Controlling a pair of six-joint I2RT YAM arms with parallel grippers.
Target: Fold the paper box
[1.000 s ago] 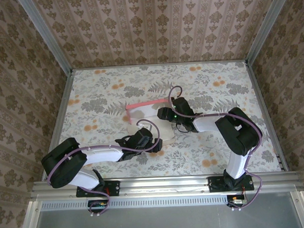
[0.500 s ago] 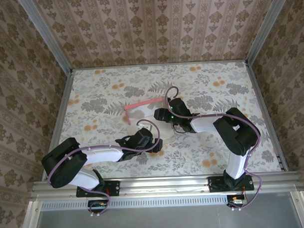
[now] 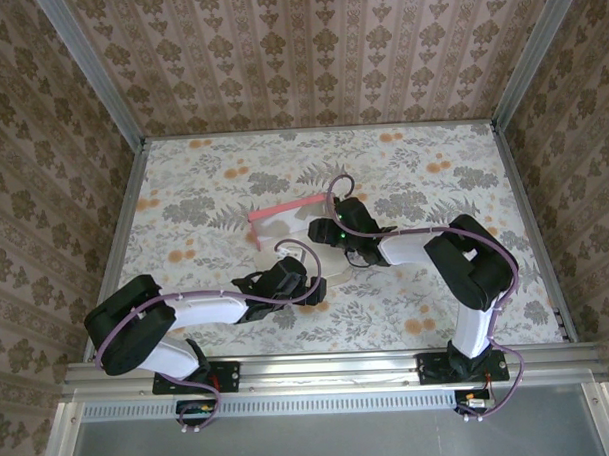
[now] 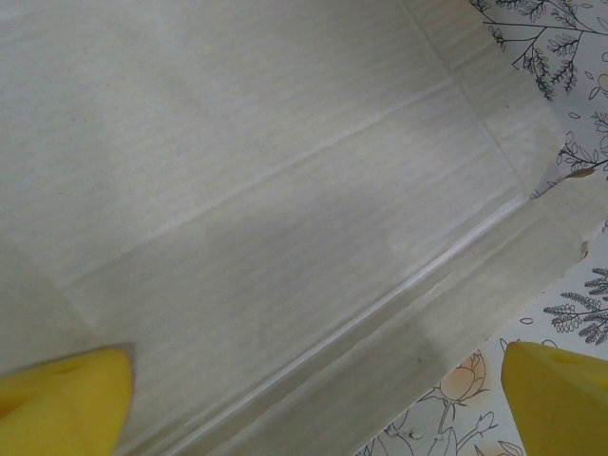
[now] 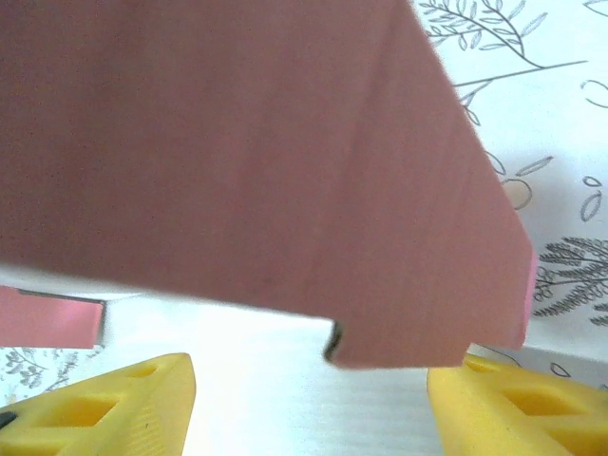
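Gaping wide, the left tool (image 4: 313, 380) is released and grips nothing. In its wrist view, one yellow fingertip (image 4: 62, 399) sits low on the left over the pale inner side of the box (image 3: 284, 208). The other (image 4: 560, 399) sits low on the right, past the card's edge and over the flowered surface (image 3: 432, 153). Whether either pad touches the card cannot be told. Straight creases cross the pale card on a slant, rising toward the right.

From above, the box lies about mid-surface, a little left of centre and well away from all four edges. It lies between the two tool heads, pale side up. Its far wall stands raised as a thin pink strip running roughly left to right, the right end slightly nearer the far edge. The arms cover much of the rest, so the long axis cannot be told for sure. Pale flaps reach from that wall toward the near edge, under the left tool.

The right tool (image 5: 309, 380) comes in from the right, at the strip's right end. Its jaws stand partly apart, not clenched. In its wrist view a pink panel, notched at its lower edge, hangs broadside above the two yellow fingers (image 5: 104, 408), with white card below. Nothing is pinched between the pads, and contact with the panel cannot be told.
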